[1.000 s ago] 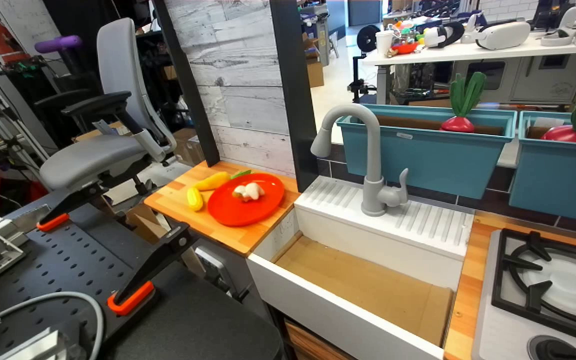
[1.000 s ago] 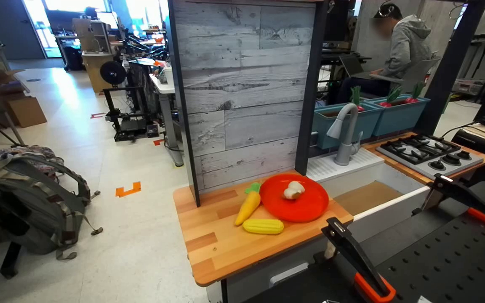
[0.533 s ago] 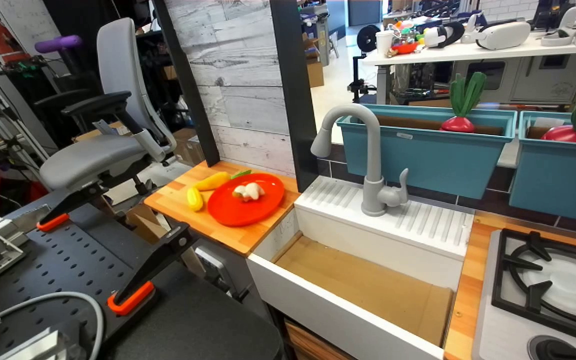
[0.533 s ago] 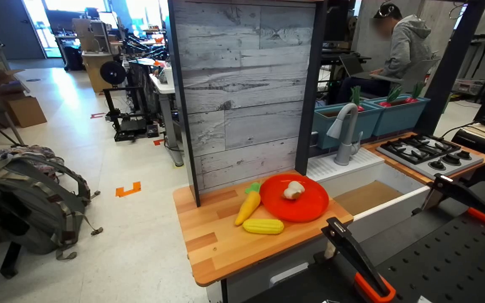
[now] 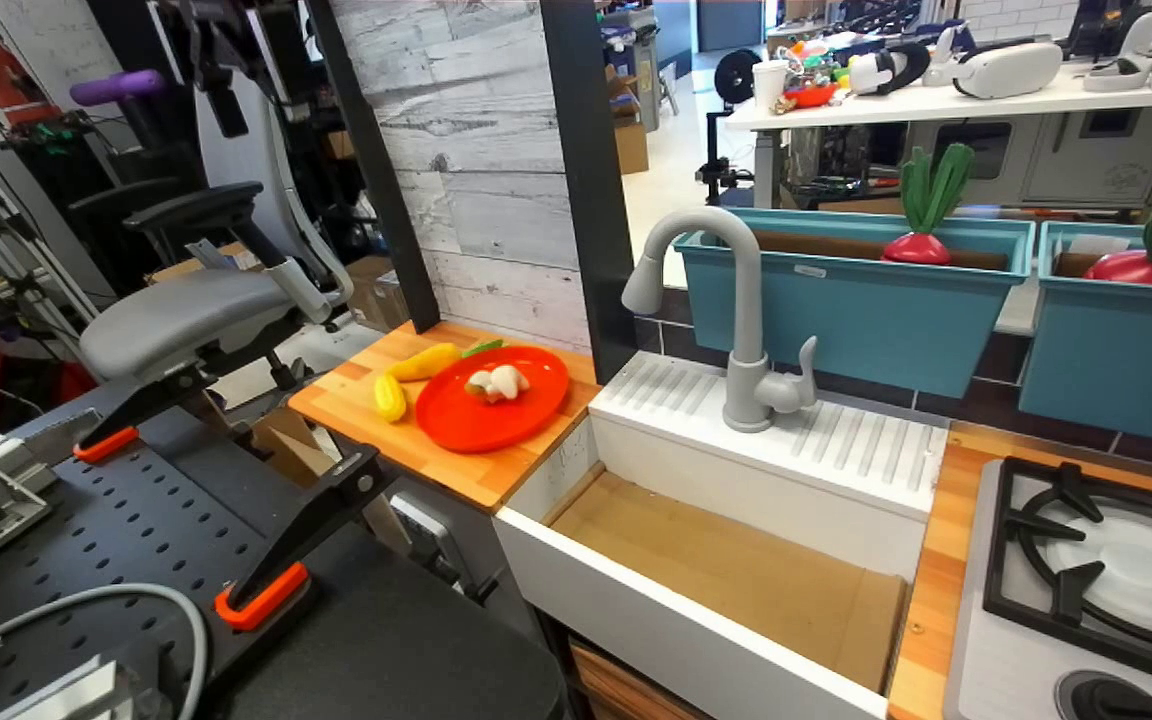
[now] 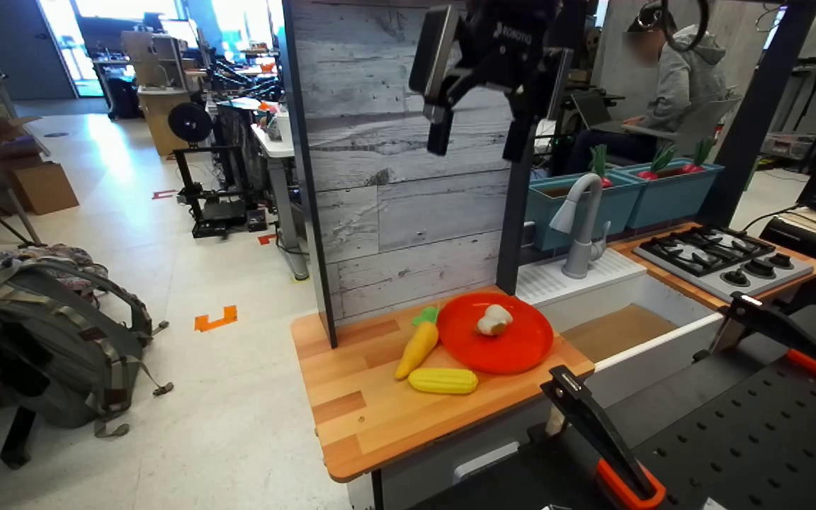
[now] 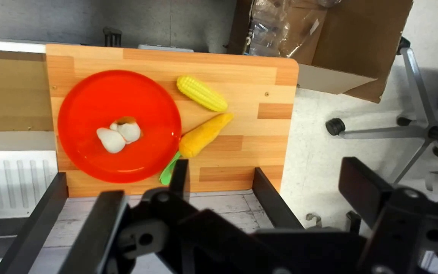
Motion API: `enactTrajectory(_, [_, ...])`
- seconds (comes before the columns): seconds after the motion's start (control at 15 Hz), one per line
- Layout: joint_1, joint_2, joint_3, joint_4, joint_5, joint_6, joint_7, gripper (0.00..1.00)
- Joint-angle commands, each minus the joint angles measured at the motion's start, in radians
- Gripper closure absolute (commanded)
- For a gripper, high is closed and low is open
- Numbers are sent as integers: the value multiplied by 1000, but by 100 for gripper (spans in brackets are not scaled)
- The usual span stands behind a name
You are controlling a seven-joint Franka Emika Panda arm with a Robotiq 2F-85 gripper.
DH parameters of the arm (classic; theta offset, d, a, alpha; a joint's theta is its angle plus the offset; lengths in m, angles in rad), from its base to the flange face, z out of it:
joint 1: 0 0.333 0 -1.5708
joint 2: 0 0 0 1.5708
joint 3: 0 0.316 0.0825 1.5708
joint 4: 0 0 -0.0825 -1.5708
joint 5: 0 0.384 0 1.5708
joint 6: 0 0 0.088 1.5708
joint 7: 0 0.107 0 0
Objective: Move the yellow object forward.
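Observation:
Two elongated yellow toys lie on the wooden counter (image 6: 351,432) beside the red plate (image 6: 521,354). One is a bright yellow corn cob (image 6: 443,381), near the counter's front edge; it also shows in the wrist view (image 7: 202,93) and looks short in an exterior view (image 5: 390,398). The other is a yellow-orange carrot shape (image 6: 418,350) with a green top, against the plate's rim, also in the wrist view (image 7: 205,135). Which one is the yellow object is unclear. My gripper (image 6: 477,145) is open and empty, high above the counter; its fingers frame the wrist view (image 7: 265,163).
A white garlic-like toy (image 6: 495,320) lies on the plate. A wood-look panel (image 6: 415,212) with dark posts (image 7: 274,199) rises at the counter's back. A sink (image 5: 736,590) and grey faucet (image 5: 748,290) adjoin the counter. A black clamp (image 6: 592,418) stands near its front.
My gripper has come into both exterior views from the top; it was out of both before. The yellow toys, the plate and the white toy have not moved.

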Motion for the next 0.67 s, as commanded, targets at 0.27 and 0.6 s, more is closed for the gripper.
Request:
enactTrajectory(0.27, [-5, 302, 65, 83, 60, 265, 100, 0])
enactTrajectory(0.6, [19, 464, 58, 161, 44, 431, 226, 0])
